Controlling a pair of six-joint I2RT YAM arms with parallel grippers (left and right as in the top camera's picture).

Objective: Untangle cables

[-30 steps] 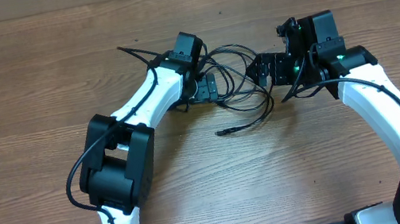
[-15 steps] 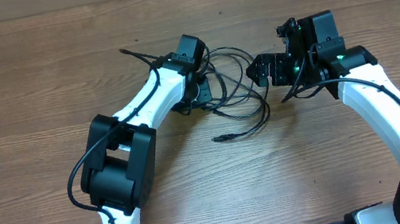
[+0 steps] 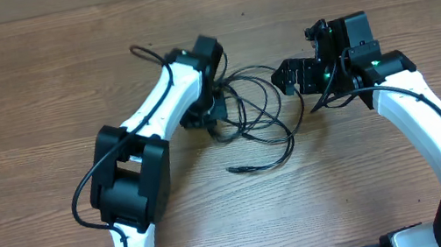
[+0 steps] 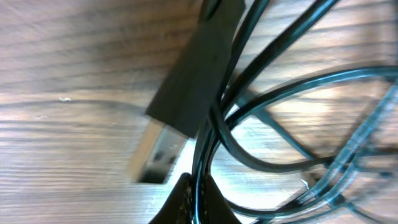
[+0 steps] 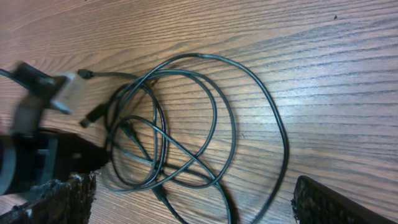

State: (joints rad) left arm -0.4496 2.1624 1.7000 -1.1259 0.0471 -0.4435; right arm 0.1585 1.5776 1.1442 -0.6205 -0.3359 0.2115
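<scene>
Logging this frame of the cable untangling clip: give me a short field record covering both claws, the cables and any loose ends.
left claw: shut, pinching a bundle of cable strands
right claw: open, holding nothing, pointed at the tangle
cables: thin black cords in overlapping loops on the table, lying between the two claws
USB plug: black housing, silver tip, right beside the pinched strands
loose end: small plug lying free on the wood, on the robot's side of the loops
task state: loops cross one another, not yet untangled
</scene>
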